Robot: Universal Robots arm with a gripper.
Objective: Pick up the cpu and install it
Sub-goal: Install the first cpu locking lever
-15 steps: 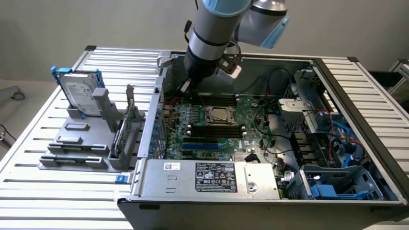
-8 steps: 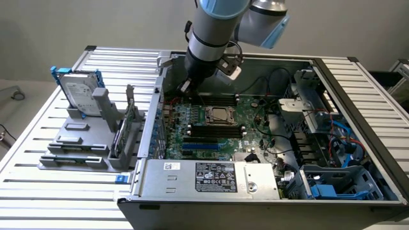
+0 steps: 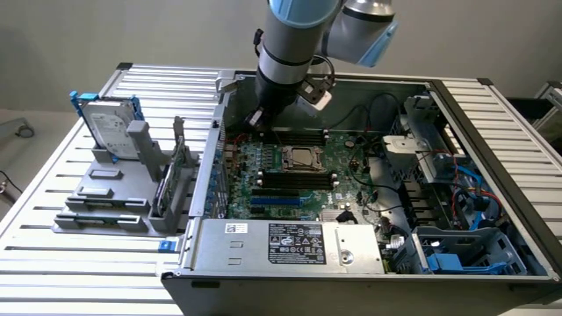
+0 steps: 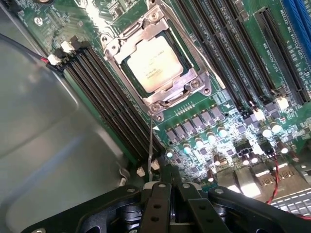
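The cpu (image 4: 153, 63) is a pale silver-grey square lying flat inside the metal-framed socket (image 4: 192, 87) on the green motherboard. It also appears at the board's centre in the exterior view as the cpu (image 3: 301, 158). My gripper (image 4: 164, 187) hovers above the board beside the socket, over the row of small capacitors. Its dark fingers are shut together with nothing between them. From outside, the gripper (image 3: 256, 120) reaches down into the open computer case near its back wall, toward the exterior view's left of the socket.
Black memory slots (image 4: 107, 97) flank the socket. A grey stand (image 3: 114, 197) at the exterior view's left holds a silver hard drive with a blue bracket (image 3: 110, 125). The power supply (image 3: 290, 243) sits at the case's front, and cables and a blue drive cage (image 3: 457, 257) fill the exterior view's right.
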